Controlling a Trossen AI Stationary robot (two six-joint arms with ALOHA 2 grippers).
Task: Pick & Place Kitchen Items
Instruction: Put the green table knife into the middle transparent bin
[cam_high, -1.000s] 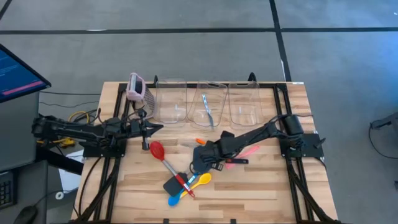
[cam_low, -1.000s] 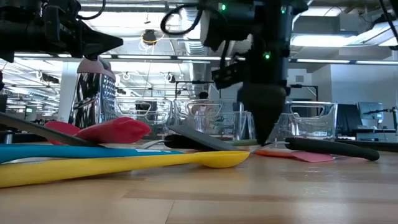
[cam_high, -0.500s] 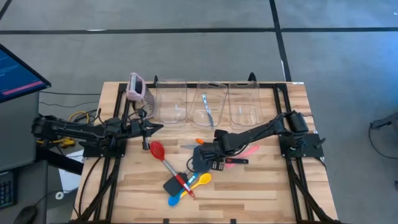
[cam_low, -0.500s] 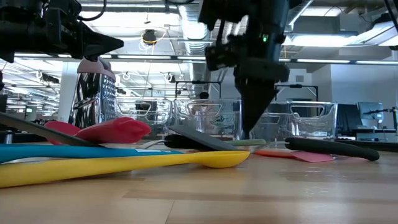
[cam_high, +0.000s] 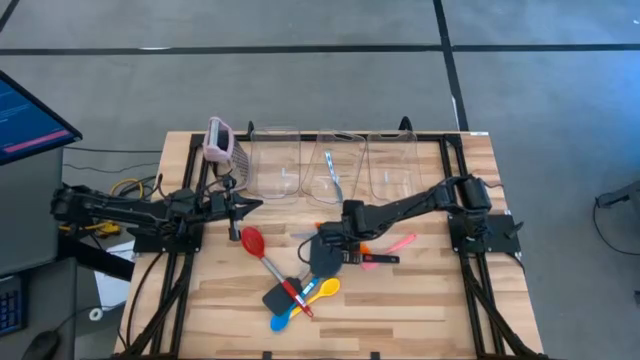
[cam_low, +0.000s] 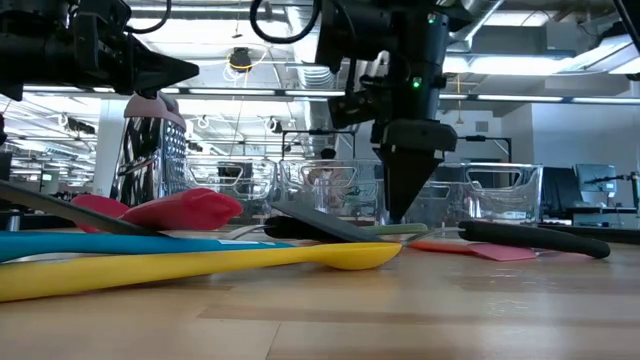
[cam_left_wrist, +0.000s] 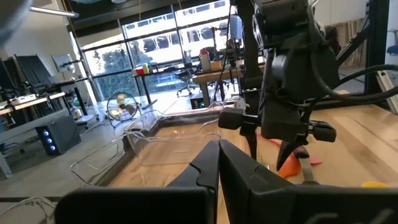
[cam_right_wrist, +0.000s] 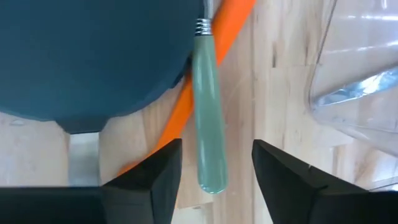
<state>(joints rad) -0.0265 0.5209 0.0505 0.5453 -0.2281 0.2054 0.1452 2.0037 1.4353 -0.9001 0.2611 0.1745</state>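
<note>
Spanning the table's far edge at twelve o'clock, three clear bins (cam_high: 331, 162) are seen in a row; a metal utensil (cam_high: 334, 184) is held in the middle one, while nothing can be made out in the outer two. The right gripper (cam_right_wrist: 211, 167) is partly open, poised over a teal-handled tool (cam_right_wrist: 207, 112) lying across an orange spatula (cam_right_wrist: 186, 109) at mid-table. Red (cam_high: 254, 243), yellow (cam_high: 323, 290) and blue spoons (cam_high: 283, 320) are heaped toward six o'clock. Bare wood is left along the near edge. The left gripper (cam_left_wrist: 217, 163), fingers pressed together, is parked at nine o'clock.
</note>
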